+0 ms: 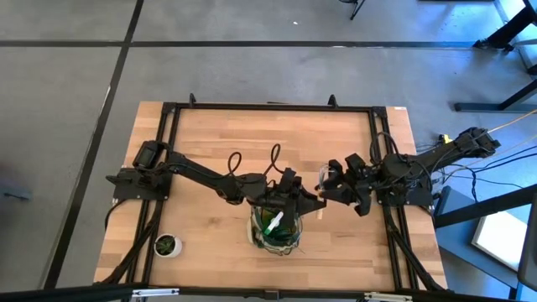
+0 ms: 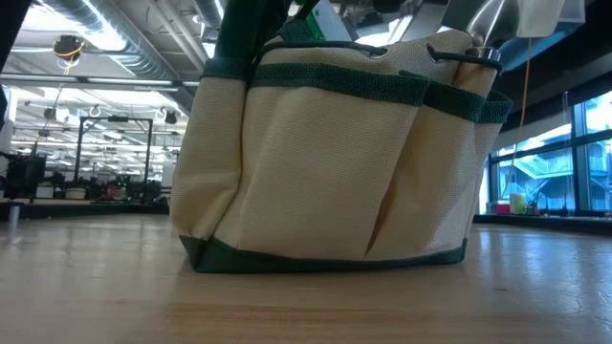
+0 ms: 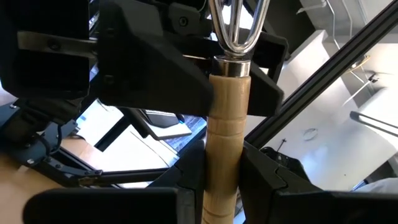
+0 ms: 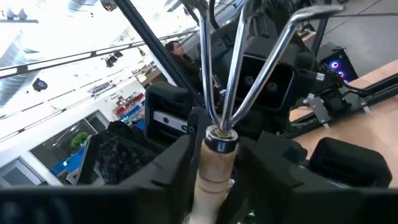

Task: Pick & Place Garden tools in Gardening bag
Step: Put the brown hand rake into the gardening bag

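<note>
The garden fork with a pale wooden handle, a shiny metal collar and thin metal tines [image 3: 227, 124] is held in the left gripper [image 3: 224, 190]. The jaws of this gripper are closed on the rear part of the handle, one dark finger tight on each side. The tines point away from the wrist, toward the far edge of the table.

The right gripper [image 4: 217, 171] is at the same fork [image 4: 214, 158], farther forward on the handle and just behind the metal collar. Its jaws stand narrow on both sides of the wood, but I cannot tell if they press on it or are only very near. In the left wrist view the dark body of the right gripper crosses behind the top of the handle.

In the high view the left gripper [image 1: 289, 195] is at the far rim of the gardening bag, a khaki fabric tote with dark green trim [image 1: 254, 228]. The right gripper [image 1: 329, 180] is just beside it, so the fork is up in the air between the two arms, close to the bag and not inside it.

The bag [image 2: 325, 162] stands upright on the light wooden table [image 1: 252, 134], near its front edge. A green spray bottle with a white trigger [image 1: 275, 225] is inside the bag. A small round pot with a green plant [image 1: 167, 245] stands well apart, at the front corner on the left arm's side.
</note>
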